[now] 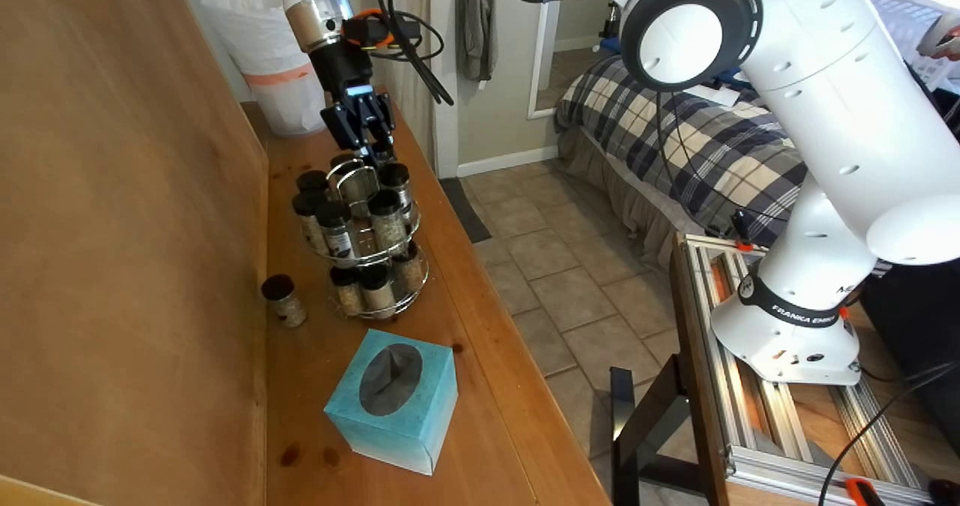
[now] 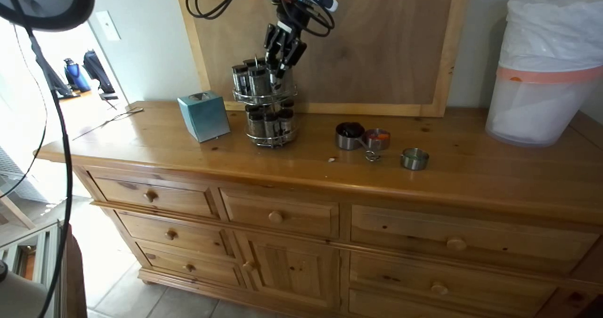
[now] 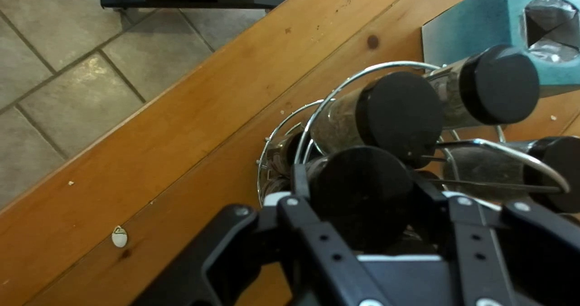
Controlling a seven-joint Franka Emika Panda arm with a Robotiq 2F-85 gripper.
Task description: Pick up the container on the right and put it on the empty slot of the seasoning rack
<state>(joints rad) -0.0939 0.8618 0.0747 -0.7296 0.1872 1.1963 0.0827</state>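
Observation:
The seasoning rack (image 1: pixel 390 251) is a two-tier round chrome wire carousel with a loop handle, holding several glass jars with black lids. It also shows in an exterior view (image 2: pixel 272 142) and in the wrist view (image 3: pixel 337 88). My gripper (image 3: pixel 362 186) points down over the rack's upper tier. Its fingers press close on both sides of a black-lidded jar (image 3: pixel 362 179). I cannot tell whether that jar rests on the tier or hangs just above it. A loose black-lidded jar (image 1: pixel 289 309) stands on the dresser beside the rack, near the wooden back panel.
A teal tissue box (image 1: pixel 397 393) stands close to the rack, also in the wrist view (image 3: pixel 471 34). Metal measuring cups (image 2: pixel 348 141) lie on the dresser on the rack's other side. A white lined bin (image 2: pixel 527 106) stands at the far end. The dresser edge drops to a tiled floor.

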